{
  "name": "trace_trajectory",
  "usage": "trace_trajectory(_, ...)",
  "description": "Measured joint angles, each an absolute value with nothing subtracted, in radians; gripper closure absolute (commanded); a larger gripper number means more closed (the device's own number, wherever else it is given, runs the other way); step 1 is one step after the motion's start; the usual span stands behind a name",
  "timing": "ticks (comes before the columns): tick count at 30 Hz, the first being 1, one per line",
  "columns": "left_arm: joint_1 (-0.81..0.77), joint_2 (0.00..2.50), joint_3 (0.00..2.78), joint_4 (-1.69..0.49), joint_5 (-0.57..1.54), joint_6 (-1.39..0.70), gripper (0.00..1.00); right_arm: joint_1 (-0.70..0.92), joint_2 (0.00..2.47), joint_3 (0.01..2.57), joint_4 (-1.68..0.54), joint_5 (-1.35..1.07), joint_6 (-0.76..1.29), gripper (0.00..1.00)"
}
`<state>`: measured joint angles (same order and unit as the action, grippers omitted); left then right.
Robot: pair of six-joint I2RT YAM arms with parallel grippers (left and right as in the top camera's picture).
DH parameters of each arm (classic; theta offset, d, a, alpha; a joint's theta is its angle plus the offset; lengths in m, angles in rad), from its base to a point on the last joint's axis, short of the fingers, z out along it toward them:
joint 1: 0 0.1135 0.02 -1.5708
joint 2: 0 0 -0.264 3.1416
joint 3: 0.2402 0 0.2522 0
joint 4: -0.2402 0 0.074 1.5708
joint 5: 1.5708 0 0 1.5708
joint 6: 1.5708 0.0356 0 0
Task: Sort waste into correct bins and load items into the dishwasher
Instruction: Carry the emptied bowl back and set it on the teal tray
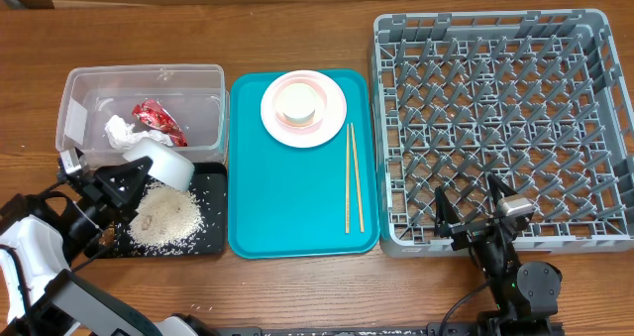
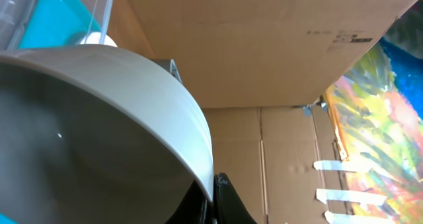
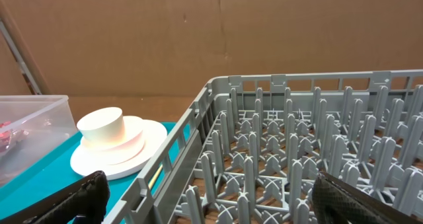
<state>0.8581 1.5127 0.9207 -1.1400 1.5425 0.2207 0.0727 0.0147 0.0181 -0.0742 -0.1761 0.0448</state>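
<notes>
Overhead, your left gripper clamps a tilted white bowl over the black tray, with rice heaped below. 2 chopsticks lie along the teal tray's right edge.

Left wrist: the bowl fills most of the view's left half, and the cardboard's print is unreadable.

Right wrist: your right gripper gapes wide, with the rack's left wall and tines seen between its fingers.

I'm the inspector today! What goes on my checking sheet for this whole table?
Surface: brown wooden table.
Job's things: red wrapper and tissue in the clear tub; rice on the black tray; cup stacked on plate, and chopsticks, on the teal tray; rack holds no dishes.
Clutter: nothing seen.
Grippers: left gripper shut on tilted bowl over the black tray; right gripper open at the rack's near edge.
Cables: black cable by right arm's base.
Surroundings: cardboard walls.
</notes>
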Motion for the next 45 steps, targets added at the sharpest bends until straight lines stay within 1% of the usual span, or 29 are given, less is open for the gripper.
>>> trace_trajectory(5, 0.858, 1.513, 0.921, -1.14, 1.533, 0.221, 0.96, 0.073, 0.015, 0.018, -0.074, -0.176, 0.045, 0.0)
trace_trajectory(14, 0.848, 1.511, 0.921, -1.314, 1.385, 0.26, 0.96, 0.073, 0.015, 0.018, -0.074, -0.176, 0.045, 0.0)
trace_trajectory(18, 0.804, 1.483, 0.921, -1.362, 1.35, 0.292, 0.96, 0.073, 0.015, 0.018, -0.074, -0.176, 0.046, 0.0)
trace_trajectory(22, 0.718, 1.413, 0.922, -1.361, 1.333, 0.291, 0.96, 0.073, 0.015, 0.018, -0.074, -0.176, 0.045, 0.0)
trace_trajectory(25, 0.638, 1.353, 0.933, -1.314, 1.308, 0.241, 0.96, 0.073, 0.015, 0.018, -0.074, -0.176, 0.045, 0.0)
trace_trajectory(27, 0.584, 1.316, 0.947, -1.253, 1.269, 0.171, 0.96, 0.073, 0.015, 0.018, -0.075, -0.176, 0.045, 0.0)
trace_trajectory(29, 0.53, 1.282, 0.957, -1.185, 1.217, 0.086, 0.96, 0.073, 0.015, 0.018, -0.074, -0.176, 0.045, 0.0)
trace_trajectory(33, 0.372, 1.206, 0.962, -1.042, 1.067, -0.12, 0.96, 0.073, 0.015, 0.018, -0.074, -0.176, 0.045, 0.0)
trace_trajectory(38, 0.087, 1.148, 0.964, -0.875, 0.835, -0.349, 0.96, 0.073, 0.015, 0.018, -0.074, -0.176, 0.045, 0.0)
trace_trajectory(39, 0.058, 1.147, 0.964, -0.863, 0.812, -0.366, 0.96, 0.073, 0.015, 0.018, -0.074, -0.176, 0.045, 0.0)
trace_trajectory(42, -0.153, 1.15, 0.965, -0.787, 0.624, -0.471, 0.96, 0.073, 0.015, 0.018, -0.074, -0.176, 0.045, 0.0)
trace_trajectory(45, -0.327, 1.169, 0.968, -0.755, 0.467, -0.52, 0.96, 0.073, 0.015, 0.018, -0.074, -0.176, 0.045, 0.0)
